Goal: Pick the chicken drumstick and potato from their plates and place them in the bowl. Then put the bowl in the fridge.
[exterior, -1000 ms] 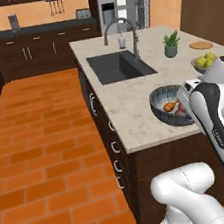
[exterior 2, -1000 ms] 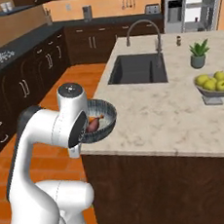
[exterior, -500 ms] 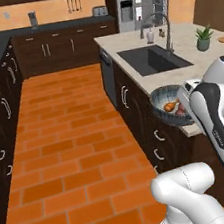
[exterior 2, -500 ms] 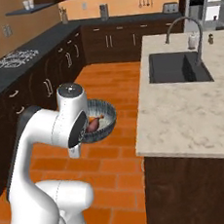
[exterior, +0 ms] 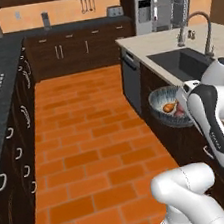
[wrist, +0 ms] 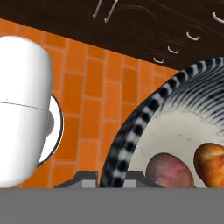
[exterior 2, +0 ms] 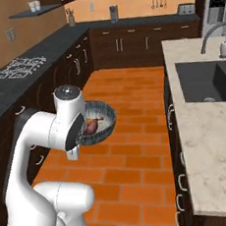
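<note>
The bowl point(exterior: 167, 107) hangs in the air over the orange brick floor point(exterior: 89, 152), carried at the end of the white arm beside the island desk point(exterior 2: 205, 125) with its dark sink point(exterior 2: 208, 80). The gripper point(wrist: 111, 180) is clamped on the bowl's striped rim, one finger on each side of it. Inside the bowl lie the potato point(wrist: 168, 170) and the chicken drumstick point(wrist: 211, 164), side by side and nearly touching. The fridge point(exterior: 162, 3) stands well apart at the far end of the kitchen, past the tap point(exterior: 201, 31)
</note>
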